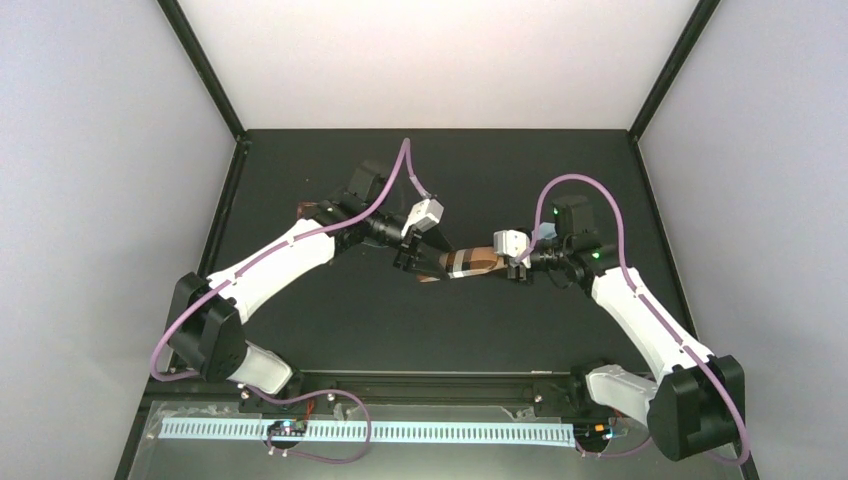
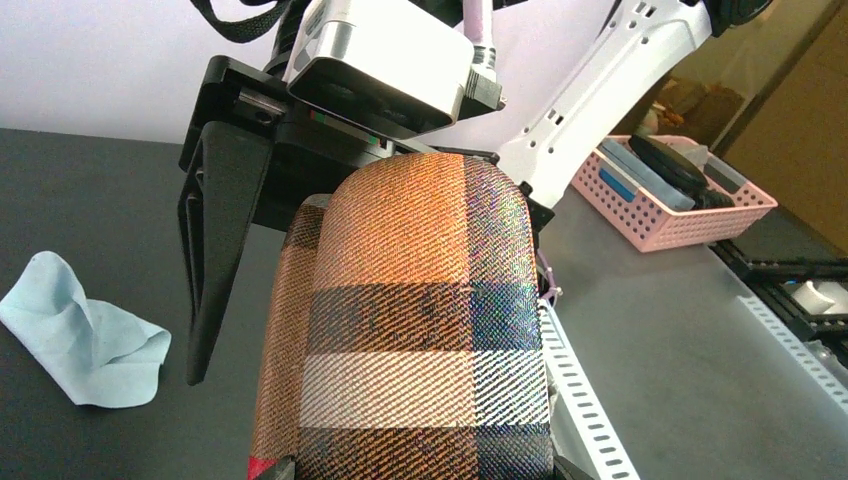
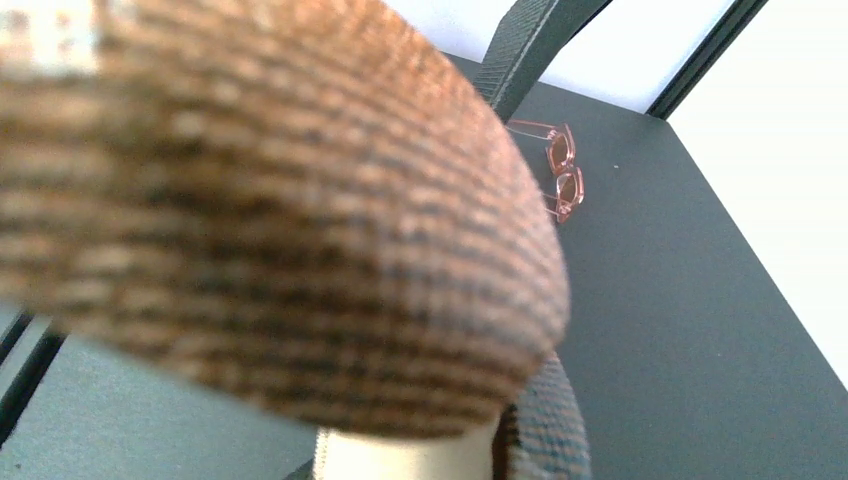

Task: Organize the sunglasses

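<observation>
Beyond and to the left of the left gripper (image 1: 424, 269), clenched on the plaid glasses case (image 1: 470, 263), I saw the sunglasses (image 3: 565, 172) lying nearer that arm; the right gripper's (image 1: 512, 262) hold I couldn't tell.

1. The left gripper (image 1: 418, 266) and the right gripper (image 1: 512, 266) meet over the middle of the dark table (image 1: 480, 330).
2. A brown striped case (image 1: 470, 263) spans the gap between them, its left end held in the left gripper.
3. The right gripper is at the case's right end; whether its fingers clamp it cannot be made out from above.
4. The sunglasses (image 1: 304, 210) lie near the far left, mostly hidden behind the left arm.
5. A light-blue cloth (image 1: 545, 232) peeks out just behind the right wrist.
6. A white perforated strip (image 1: 400, 432) runs along the near edge.
</observation>
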Motion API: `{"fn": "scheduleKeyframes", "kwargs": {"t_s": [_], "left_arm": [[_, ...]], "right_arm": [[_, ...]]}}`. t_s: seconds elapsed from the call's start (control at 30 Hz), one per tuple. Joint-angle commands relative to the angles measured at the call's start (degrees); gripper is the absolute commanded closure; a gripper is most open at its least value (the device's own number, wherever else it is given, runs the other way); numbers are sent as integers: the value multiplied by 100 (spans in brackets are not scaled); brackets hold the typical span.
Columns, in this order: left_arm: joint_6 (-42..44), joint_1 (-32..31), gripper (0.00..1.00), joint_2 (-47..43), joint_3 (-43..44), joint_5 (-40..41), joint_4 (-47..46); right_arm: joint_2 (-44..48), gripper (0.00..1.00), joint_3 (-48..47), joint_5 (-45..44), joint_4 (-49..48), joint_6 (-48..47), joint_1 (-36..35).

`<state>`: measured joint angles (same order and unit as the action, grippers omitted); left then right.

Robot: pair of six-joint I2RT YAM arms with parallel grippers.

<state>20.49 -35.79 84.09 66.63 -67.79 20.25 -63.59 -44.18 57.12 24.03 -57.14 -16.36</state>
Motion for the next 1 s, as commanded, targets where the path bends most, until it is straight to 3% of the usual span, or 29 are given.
{"fn": "scheduleKeyframes", "kwargs": {"t_s": [0.0,0.2,0.43,0.67,0.97], "left_arm": [[-369,-140,98,-109,181,-839,300],[-577,-95,98,-46,331,913,285],[-578,-82,98,125,341,1259,335],[-837,-58,99,498,439,1129,424],[-839,3,99,1735,1415,609,1774]], "right_arm": [[-6,46,-115,-527,-191,-227,152],[153,25,-484,98,561,283,156],[256,17,-708,-187,595,1059,156],[116,20,-756,-294,664,807,153],[-8,35,-766,-669,886,-7,48]]}}
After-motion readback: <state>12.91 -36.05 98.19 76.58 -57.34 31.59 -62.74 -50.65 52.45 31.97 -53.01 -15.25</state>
